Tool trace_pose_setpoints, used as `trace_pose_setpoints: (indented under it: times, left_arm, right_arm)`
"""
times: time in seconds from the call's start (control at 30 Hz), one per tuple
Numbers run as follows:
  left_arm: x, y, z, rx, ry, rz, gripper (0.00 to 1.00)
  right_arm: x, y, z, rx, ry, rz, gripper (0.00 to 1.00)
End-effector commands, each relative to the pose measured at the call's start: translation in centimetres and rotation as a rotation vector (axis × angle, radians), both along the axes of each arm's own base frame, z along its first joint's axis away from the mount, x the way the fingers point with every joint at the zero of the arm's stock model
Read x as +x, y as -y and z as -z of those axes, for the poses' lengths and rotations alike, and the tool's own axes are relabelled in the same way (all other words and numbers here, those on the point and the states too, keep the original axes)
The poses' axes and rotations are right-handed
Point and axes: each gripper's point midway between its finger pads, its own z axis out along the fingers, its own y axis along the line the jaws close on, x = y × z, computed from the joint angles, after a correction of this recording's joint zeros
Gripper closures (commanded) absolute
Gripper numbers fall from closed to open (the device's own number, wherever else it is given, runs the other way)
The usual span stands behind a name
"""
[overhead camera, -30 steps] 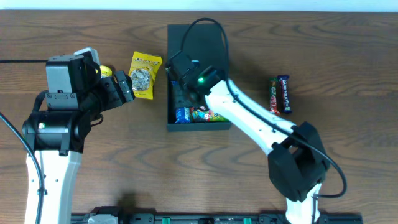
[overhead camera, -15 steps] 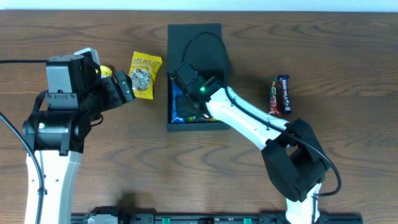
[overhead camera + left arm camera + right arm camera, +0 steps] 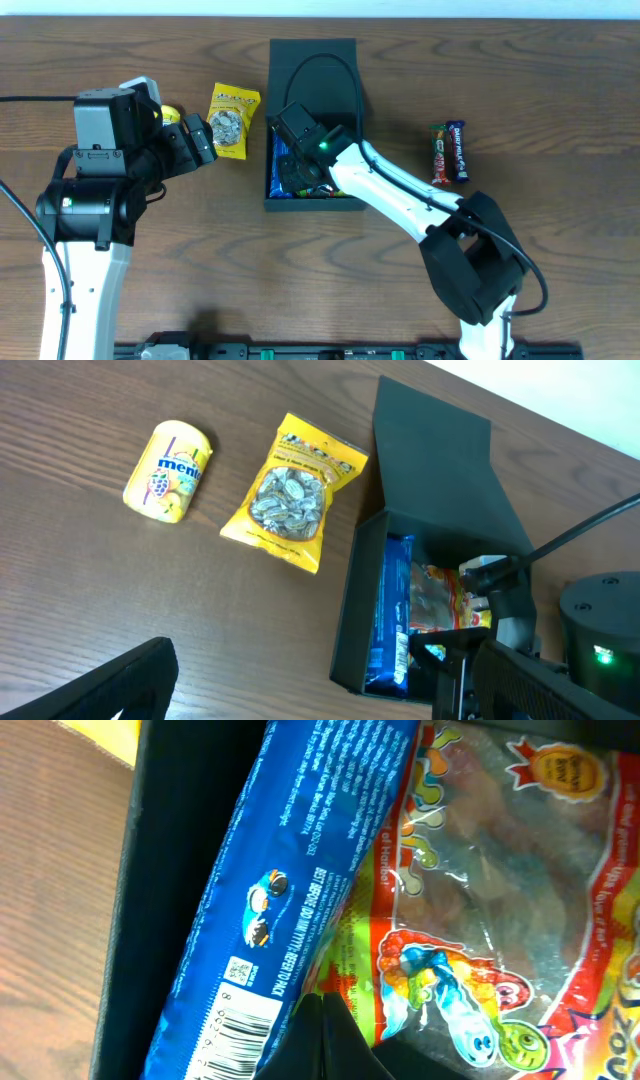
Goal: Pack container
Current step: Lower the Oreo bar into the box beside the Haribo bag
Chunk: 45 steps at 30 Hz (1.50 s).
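Observation:
The black container [image 3: 312, 206] sits at table centre with its flap lid [image 3: 313, 70] laid open behind it. Inside lie a blue biscuit packet [image 3: 283, 165] along the left wall and a clear gummy packet [image 3: 327, 187] beside it. My right gripper [image 3: 291, 178] is down inside the box, shut and empty. In the right wrist view its tips [image 3: 320, 1005] rest where the blue packet [image 3: 290, 890] meets the gummy packet [image 3: 500, 900]. My left gripper [image 3: 205, 138] is open and empty, left of the box. The left wrist view shows the container [image 3: 352, 620].
A yellow seed packet [image 3: 233, 120] and a yellow mint tub [image 3: 170, 115] lie left of the box, near my left gripper. They also show in the left wrist view, the packet [image 3: 295, 490] and the tub [image 3: 170, 470]. Two chocolate bars [image 3: 450, 152] lie right of the box.
My right gripper has moved a little toward the box's near end and deeper in. The blue packet now shows along the left wall. The box has shifted slightly left. The left arm is still.

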Motion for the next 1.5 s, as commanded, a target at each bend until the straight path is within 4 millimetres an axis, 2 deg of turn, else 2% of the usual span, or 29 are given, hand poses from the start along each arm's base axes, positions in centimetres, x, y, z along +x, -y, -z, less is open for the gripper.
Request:
trace_pose_setpoints:
  times: [0.0,0.17,0.3,0.47,0.63,0.67,0.73,0.8,1.03,1.2,1.37,1.47]
  left_arm:
    - [-0.1,-0.1,-0.4,-0.005,0.007,-0.006,0.05]
    - [-0.1,-0.1,-0.3,-0.005,0.007,-0.006,0.05]
    - [-0.1,-0.1,-0.4,-0.005,0.007,-0.006,0.05]
    - [-0.1,-0.2,-0.3,0.000,0.008,-0.011,0.05]
    - [-0.1,-0.2,-0.3,0.000,0.008,-0.011,0.05]
    - [-0.1,-0.2,-0.3,0.000,0.008,-0.011,0.05]
    - [-0.1,-0.2,-0.3,0.001,0.008,-0.011,0.05]
    - [0.0,-0.8,-0.3,0.019,0.009,-0.031,0.05]
    - [0.0,-0.9,-0.4,0.025,0.011,-0.038,0.05]
    - [0.0,-0.9,-0.4,0.021,0.011,-0.035,0.05]
    - [0.0,-0.9,-0.4,0.021,0.011,-0.035,0.05]
    - [0.0,-0.9,-0.4,0.021,0.011,-0.035,0.05]
  right_arm:
    - [-0.2,-0.5,-0.6,0.055,-0.033,-0.024,0.99]
    - [0.6,-0.9,-2.8,0.078,0.025,-0.045,0.99]
    - [0.0,-1.4,-3.2,0.110,0.002,-0.066,0.99]
    - [1.3,0.4,-3.7,0.054,0.053,-0.020,0.99]
    - [2.4,1.7,-6.1,0.073,0.103,0.016,0.99]
    - [2.3,1.5,-7.0,0.096,0.111,0.006,0.99]
    - [1.2,-0.1,-7.7,0.176,0.083,-0.083,0.99]
    - [-0.5,-1.9,-7.1,0.218,0.040,-0.179,0.99]
    - [-2.9,-3.9,-3.7,0.202,-0.046,-0.285,0.99]
    - [-3.7,-3.6,-1.1,0.146,-0.101,-0.284,0.99]
    - [-4.1,-3.2,2.6,0.093,-0.164,-0.279,0.99]
    - [-4.2,-3.0,3.6,0.079,-0.180,-0.284,0.99]
